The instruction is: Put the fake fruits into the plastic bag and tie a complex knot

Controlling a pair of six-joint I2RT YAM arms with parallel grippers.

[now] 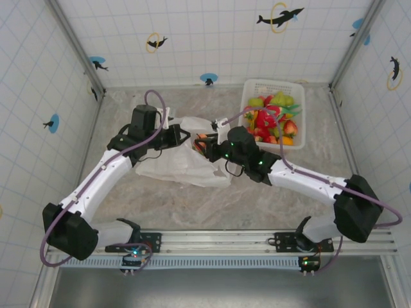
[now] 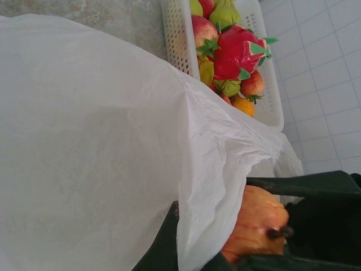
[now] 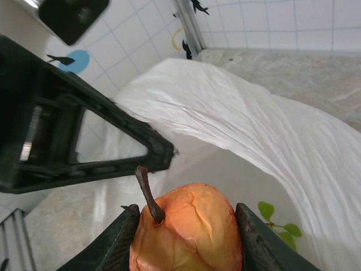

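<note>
The plastic bag (image 1: 176, 163) lies crumpled at the table's middle, thin and white. My left gripper (image 1: 185, 136) is shut on the rim of its mouth and holds it up. In the left wrist view the bag (image 2: 96, 141) drapes over that gripper (image 2: 181, 240). My right gripper (image 1: 207, 145) is at the mouth, shut on an orange-yellow pear-shaped fruit (image 3: 189, 231) with a brown stem, one finger (image 3: 256, 243) on each side. That fruit (image 2: 256, 223) sits just inside the rim. The bag's inside (image 3: 242, 169) opens beyond it. Several more fake fruits (image 1: 273, 119) are heaped to the right.
A white lattice basket (image 1: 302, 128) at the back right holds the heap: a pink dragon fruit (image 2: 240, 51), apples, green pears and an orange. Tiled walls close in the marbled table (image 1: 192, 205) on three sides. A rail (image 1: 257, 240) runs along the near edge.
</note>
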